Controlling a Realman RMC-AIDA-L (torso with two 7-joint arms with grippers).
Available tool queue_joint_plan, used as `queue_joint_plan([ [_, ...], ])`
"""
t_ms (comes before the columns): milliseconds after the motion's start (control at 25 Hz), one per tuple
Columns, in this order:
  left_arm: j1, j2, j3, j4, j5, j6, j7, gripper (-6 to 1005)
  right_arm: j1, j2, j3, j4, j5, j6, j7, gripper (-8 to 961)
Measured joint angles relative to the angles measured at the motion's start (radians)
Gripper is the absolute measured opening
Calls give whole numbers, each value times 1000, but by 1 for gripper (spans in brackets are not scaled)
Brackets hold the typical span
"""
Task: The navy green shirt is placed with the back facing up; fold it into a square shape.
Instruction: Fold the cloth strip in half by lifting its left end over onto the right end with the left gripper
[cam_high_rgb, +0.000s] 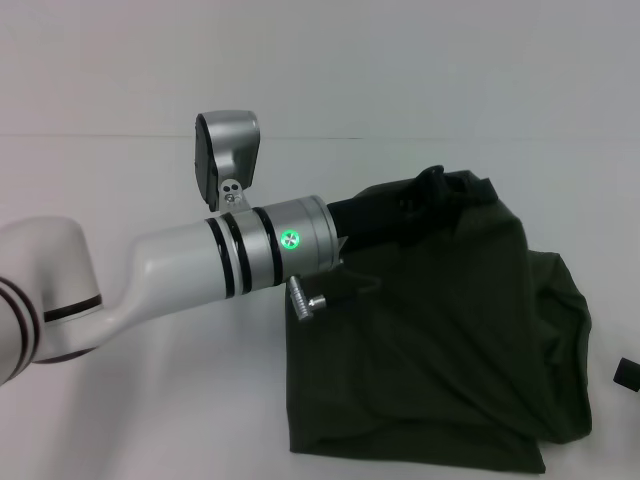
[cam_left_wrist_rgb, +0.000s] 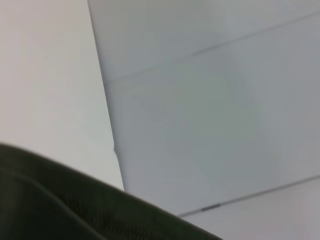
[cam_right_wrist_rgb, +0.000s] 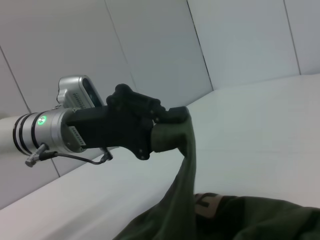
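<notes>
Right wrist view: left hand (cam_right_wrist_rgb: 172, 117) grips a lifted shirt (cam_right_wrist_rgb: 185, 175) edge; folding only partway, square unfinished

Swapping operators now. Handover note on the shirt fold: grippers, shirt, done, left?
Left gripper: shut on the shirt, holding a pinched edge lifted above the table.
Right gripper: only a dark tip shows at the head view's right edge; state unclear.
Shirt: bunched on the table to the right, one part raised; cream lettering peeks out underneath in the right wrist view.
Done: earlier folds; a further fold seems under way.
Left: lay the lifted edge down, flatten, finish the square.
</notes>
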Motion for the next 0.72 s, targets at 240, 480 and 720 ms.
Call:
queue_joint_plan([
  [240, -58, 0, -1, -72, -66, -63, 80, 38, 0, 4, 18, 0, 1, 0, 0, 946],
  [480, -90, 0, -34, -120, -75, -104, 133, 43, -4, 6, 30, 0, 1, 0, 1, 947],
  [720, -76, 0, -131, -169, -70, -122, 216, 48, -5, 8, 33, 0, 0, -1, 2, 946],
])
